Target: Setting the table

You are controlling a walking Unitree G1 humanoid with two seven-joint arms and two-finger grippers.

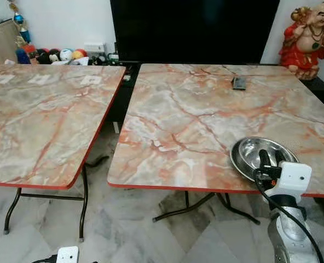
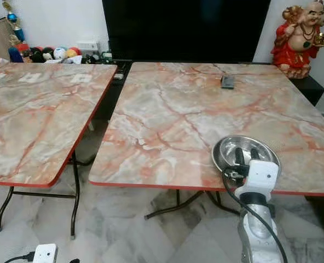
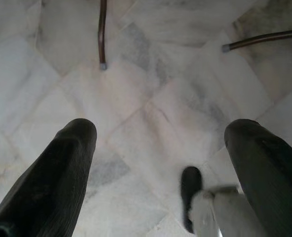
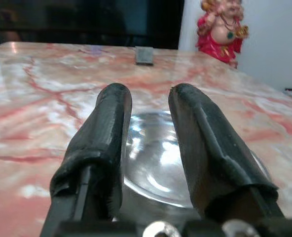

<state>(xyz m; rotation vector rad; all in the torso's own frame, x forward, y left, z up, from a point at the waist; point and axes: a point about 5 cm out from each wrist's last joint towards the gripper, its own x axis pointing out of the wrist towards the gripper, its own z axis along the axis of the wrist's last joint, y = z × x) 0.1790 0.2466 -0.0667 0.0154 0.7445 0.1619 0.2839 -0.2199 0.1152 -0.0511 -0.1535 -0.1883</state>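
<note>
A shiny steel bowl (image 1: 248,158) sits near the front right edge of the right-hand marble-patterned table (image 1: 189,120). My right gripper (image 1: 272,157) reaches over the table edge, its two black fingers (image 4: 111,128) a little apart above the bowl's (image 4: 158,158) near rim. Nothing is between them. My left gripper (image 3: 165,133) hangs low over the pale marble floor, with its fingers spread wide and nothing held.
A second marble table (image 1: 36,120) stands to the left, across a narrow gap. A small dark flat object (image 1: 239,83) lies at the far side of the right table. Behind are a dark screen (image 1: 195,27) and a red statue (image 1: 307,38). The white housing on my left wrist shows above the floor.
</note>
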